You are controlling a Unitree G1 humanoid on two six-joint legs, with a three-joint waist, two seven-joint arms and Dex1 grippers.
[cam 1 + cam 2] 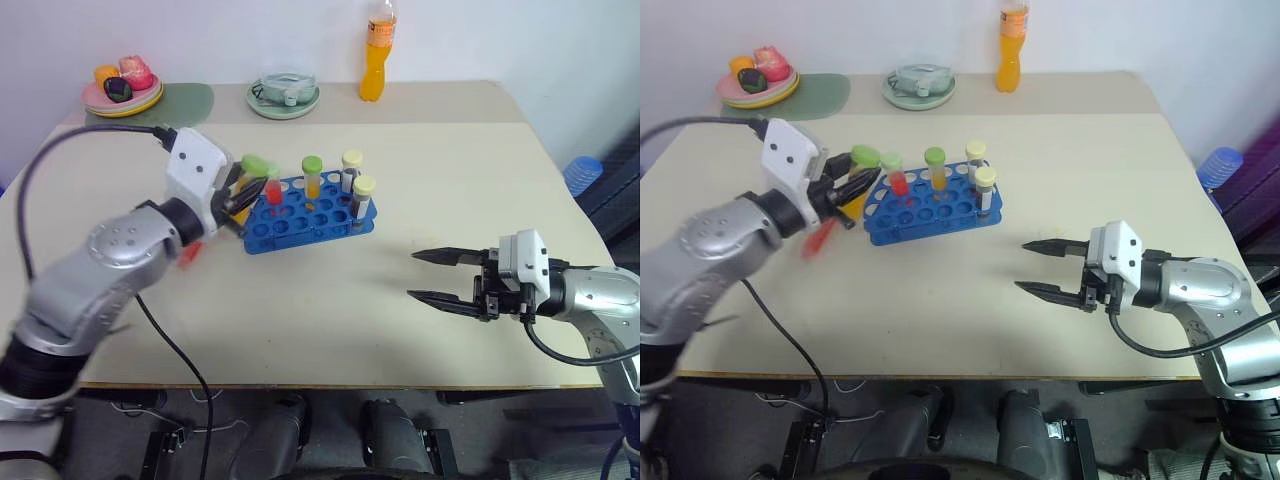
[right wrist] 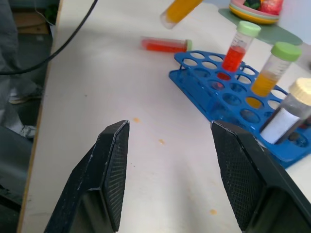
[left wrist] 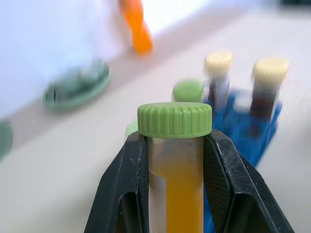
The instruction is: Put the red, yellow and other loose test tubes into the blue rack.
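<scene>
- Yellow-orange tube [image 3: 177, 174] with a green cap is pinched between the left gripper's [image 1: 238, 196] fingers, held in the air just beside the blue rack's [image 1: 310, 215] left end.
- Red tube [image 2: 165, 44] lies loose on the table [image 1: 450, 170], near the rack's left end.
- Right gripper [image 1: 432, 277] hangs spread and empty toward the table's right edge.

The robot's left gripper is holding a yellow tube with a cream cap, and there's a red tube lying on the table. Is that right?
Almost. The cap is green, not cream. The left wrist view shows the left gripper shut on the yellow tube, topped by a green cap. The rest holds: a red tube does lie on the table beside the blue rack.
</scene>
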